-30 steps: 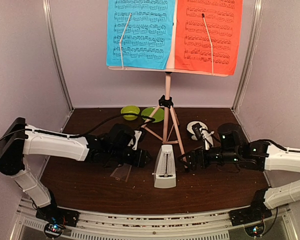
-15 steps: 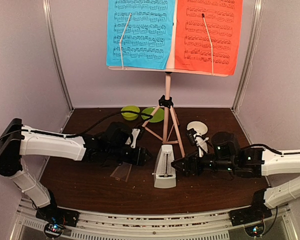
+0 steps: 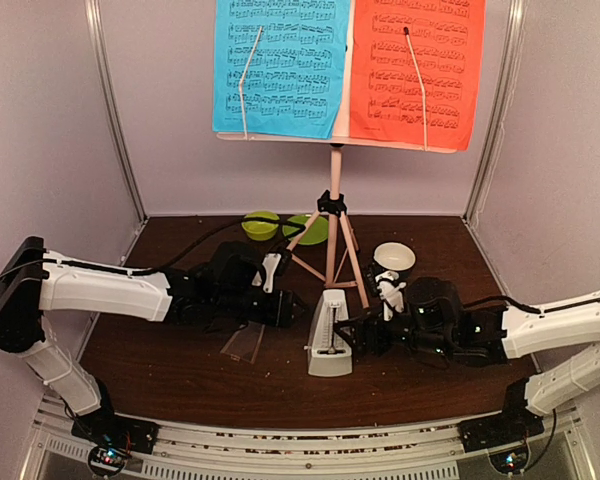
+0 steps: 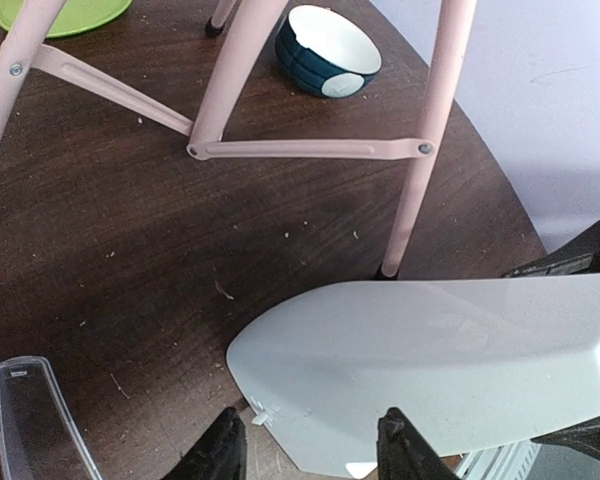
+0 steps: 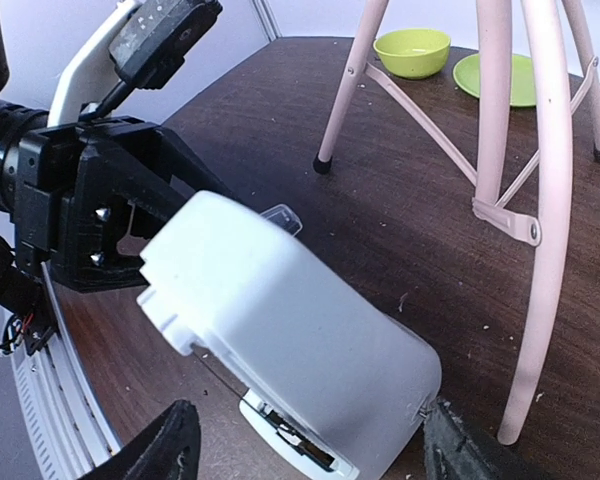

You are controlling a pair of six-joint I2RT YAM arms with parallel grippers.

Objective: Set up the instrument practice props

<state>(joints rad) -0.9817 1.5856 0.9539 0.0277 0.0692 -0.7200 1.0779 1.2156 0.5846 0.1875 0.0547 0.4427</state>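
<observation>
The pale pink music stand (image 3: 333,205) stands at the back and carries a blue sheet (image 3: 280,65) and a red sheet (image 3: 415,70). In front of its legs the cream metronome (image 3: 330,338) stands upright. Its clear cover (image 3: 243,343) lies flat on the table to the left. My right gripper (image 3: 353,335) is open and straddles the metronome (image 5: 290,340); the right gripper (image 5: 315,435) has one finger near the base corner and a gap at the other. My left gripper (image 3: 292,308) is open and empty. In its wrist view the left gripper (image 4: 312,452) faces the metronome (image 4: 430,370), with the cover (image 4: 30,420) at lower left.
A green bowl (image 3: 260,224) and a green plate (image 3: 310,228) sit behind the stand's legs (image 4: 420,150). A white-and-dark bowl (image 3: 394,257) is to the back right, close behind my right arm. Walls close in the table on three sides.
My right gripper has moved left up to the metronome and its jaws have narrowed around it. The left gripper has shifted slightly; the metronome and cover stay put.
</observation>
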